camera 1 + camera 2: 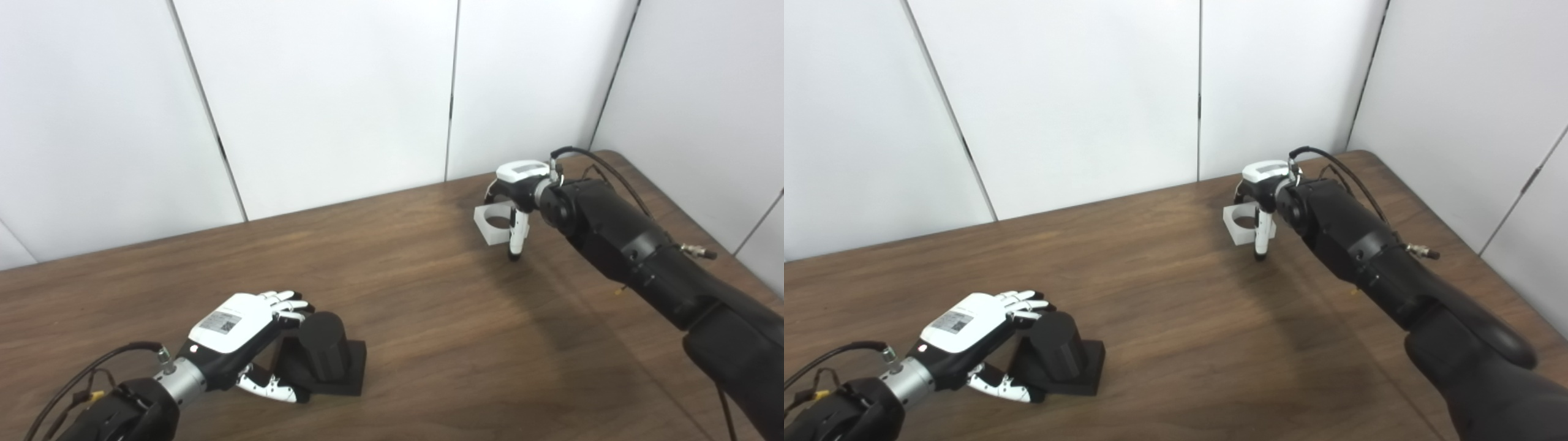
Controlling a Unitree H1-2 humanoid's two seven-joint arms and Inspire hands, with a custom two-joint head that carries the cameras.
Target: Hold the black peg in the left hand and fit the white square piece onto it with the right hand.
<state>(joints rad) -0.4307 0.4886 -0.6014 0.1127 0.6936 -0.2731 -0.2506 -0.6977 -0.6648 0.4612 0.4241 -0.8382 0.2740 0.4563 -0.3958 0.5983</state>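
The brown table point(392, 294) fills the lower half of the frame. At the lower left, the black peg point(323, 352) is seen upright on its square base, and the left hand point(245, 334) is curled around it, fingers apart, not yet clenched. At the upper right, the white square piece point(495, 224) is about to be grasped by the right hand point(517, 202), fingers over its edges. The piece is judged light, stiff and rather smooth, so it is best held by the outer walls, with the round hole left free.
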